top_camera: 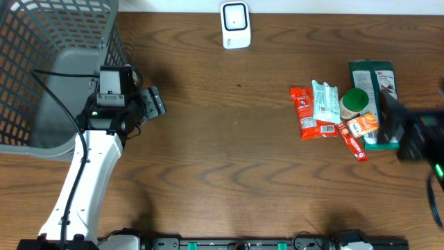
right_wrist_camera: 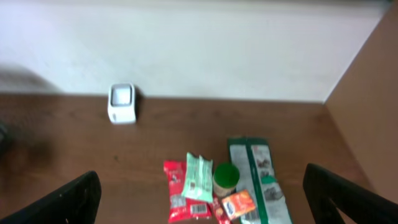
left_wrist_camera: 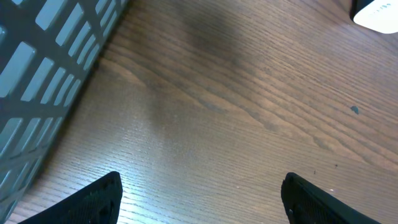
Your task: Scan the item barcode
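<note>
Jaws first: left jaws wide apart, gripping nothing, only bare table (left_wrist_camera: 205, 124) between the dark fingertips (left_wrist_camera: 93, 199); right jaws spread to the full, likewise empty, fingertips (right_wrist_camera: 68, 199) framing the lower corners of the wrist view. Left arm (top_camera: 90, 167) parked at the left of the overhead frame, just beside the grey basket (top_camera: 41, 42), well apart from the goods. Right arm (top_camera: 416, 132) blurred at the right edge, hanging over the right side of the pile (top_camera: 340, 118). And what a huddle there: red packet (top_camera: 305, 114), pale green packet (top_camera: 324, 103), green-lidded jar (top_camera: 355, 101), small orange pack (top_camera: 363, 127), long green bag (top_camera: 373, 80), all touching or overlapping. White scanner (top_camera: 235, 26) up at the top middle of the frame, well apart from the lot. Nothing lifted yet, so early days by the look of it. Step in hand, at a guess: picking one item.

Go for a piece on the fringe, probably the red packet at the left of the huddle. Drop straight down, close across the narrow width, lift clear before swinging away, to avoid dragging a neighbour. Mind the jar: round, likely to roll at a nudge. Cannot make out a barcode on any face from here; check the wrist view once lifted, then turn the bars toward the scanner, hold level and steady, near but not touching.
</note>
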Motion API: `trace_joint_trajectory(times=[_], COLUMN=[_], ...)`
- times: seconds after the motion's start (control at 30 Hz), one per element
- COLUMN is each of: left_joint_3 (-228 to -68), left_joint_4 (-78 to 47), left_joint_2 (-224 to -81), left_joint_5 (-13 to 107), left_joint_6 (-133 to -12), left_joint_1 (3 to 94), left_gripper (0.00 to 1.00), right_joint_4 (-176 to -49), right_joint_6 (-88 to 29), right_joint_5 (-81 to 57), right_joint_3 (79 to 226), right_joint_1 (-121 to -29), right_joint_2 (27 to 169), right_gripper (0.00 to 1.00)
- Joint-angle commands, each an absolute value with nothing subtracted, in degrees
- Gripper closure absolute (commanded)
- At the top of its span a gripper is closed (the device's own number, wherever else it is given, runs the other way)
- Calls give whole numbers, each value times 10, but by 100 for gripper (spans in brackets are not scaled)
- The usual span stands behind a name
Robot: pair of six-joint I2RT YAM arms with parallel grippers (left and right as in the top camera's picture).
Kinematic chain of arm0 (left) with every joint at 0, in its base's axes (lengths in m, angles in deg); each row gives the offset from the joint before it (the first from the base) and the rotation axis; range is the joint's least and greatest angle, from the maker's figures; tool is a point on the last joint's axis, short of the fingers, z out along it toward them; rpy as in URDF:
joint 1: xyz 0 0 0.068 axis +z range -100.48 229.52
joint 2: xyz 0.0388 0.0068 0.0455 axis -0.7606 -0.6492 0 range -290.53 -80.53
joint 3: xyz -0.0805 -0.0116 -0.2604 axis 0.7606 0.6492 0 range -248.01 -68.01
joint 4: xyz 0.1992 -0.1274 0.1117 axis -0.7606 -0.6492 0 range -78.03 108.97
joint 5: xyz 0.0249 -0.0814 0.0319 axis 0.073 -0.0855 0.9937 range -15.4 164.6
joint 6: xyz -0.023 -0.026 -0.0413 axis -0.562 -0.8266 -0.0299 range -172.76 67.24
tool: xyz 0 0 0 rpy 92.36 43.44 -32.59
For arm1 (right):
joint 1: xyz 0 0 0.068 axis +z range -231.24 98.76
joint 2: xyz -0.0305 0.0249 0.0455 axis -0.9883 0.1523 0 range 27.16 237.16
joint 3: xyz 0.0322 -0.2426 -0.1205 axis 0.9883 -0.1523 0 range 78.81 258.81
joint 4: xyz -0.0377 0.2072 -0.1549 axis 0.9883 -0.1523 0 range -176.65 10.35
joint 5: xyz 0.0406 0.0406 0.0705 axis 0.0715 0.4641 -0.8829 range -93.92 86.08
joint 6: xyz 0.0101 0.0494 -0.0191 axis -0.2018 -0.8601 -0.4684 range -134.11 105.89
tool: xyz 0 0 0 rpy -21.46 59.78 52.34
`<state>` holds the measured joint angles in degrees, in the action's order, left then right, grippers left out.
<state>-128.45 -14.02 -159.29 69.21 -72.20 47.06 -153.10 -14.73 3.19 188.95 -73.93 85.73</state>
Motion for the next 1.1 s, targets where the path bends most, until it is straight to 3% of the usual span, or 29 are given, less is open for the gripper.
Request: trace_joint_trajectory(times=[0.0, 0.13, 0.53, 0.77, 1.07], left_joint_3=[-1282, -1282, -1282, -1282, -1282], left_joint_4=[-140, -140, -140, -140, -140], left_joint_2=[-1591, -1591, -1591, -1591, -1591], left_joint_5=[700, 700, 700, 700, 700], left_joint_6=[-717, -717, -717, -717, -717], left_joint_1=[472, 472, 472, 472, 472], left_gripper=[18, 17, 17, 17, 18], right_joint_4=[-1532, -1519, -1400, -1172, -718], right_joint_6=[-141, -141, -141, -140, -140], right_joint_5=[34, 31, 17, -9, -26], right_joint_3=[1873, 1800, 1400, 1219, 980], right_joint_1=[-739, -741, -765, -775, -775], right_joint_2=[782, 689, 369, 274, 275], right_gripper=[1, 1, 1, 1, 1])
